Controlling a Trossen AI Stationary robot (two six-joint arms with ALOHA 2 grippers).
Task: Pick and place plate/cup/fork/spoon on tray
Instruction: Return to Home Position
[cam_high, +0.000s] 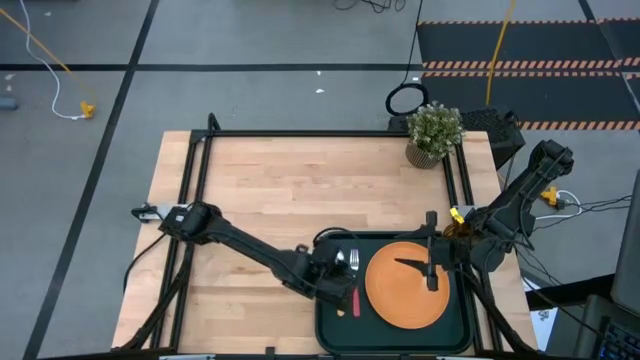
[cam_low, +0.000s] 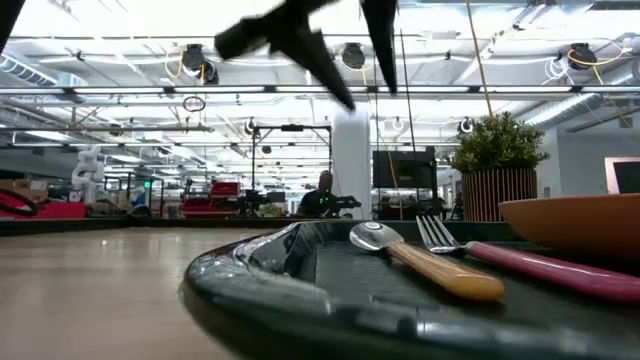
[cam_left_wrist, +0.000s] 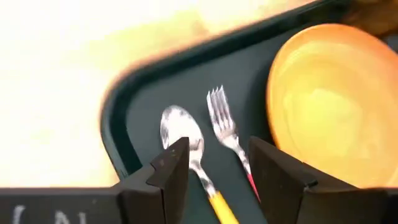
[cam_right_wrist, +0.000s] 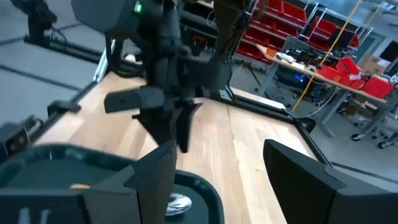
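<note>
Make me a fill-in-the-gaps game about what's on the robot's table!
The spoon and the fork lie side by side on the dark ____.
The right end effector hangs over the round orange ____.
The left end effector hangs above the cutlery, ____ and empty.
A potted ____ stands at a corner of the table.
Missing words: tray, plate, open, plant.
</note>
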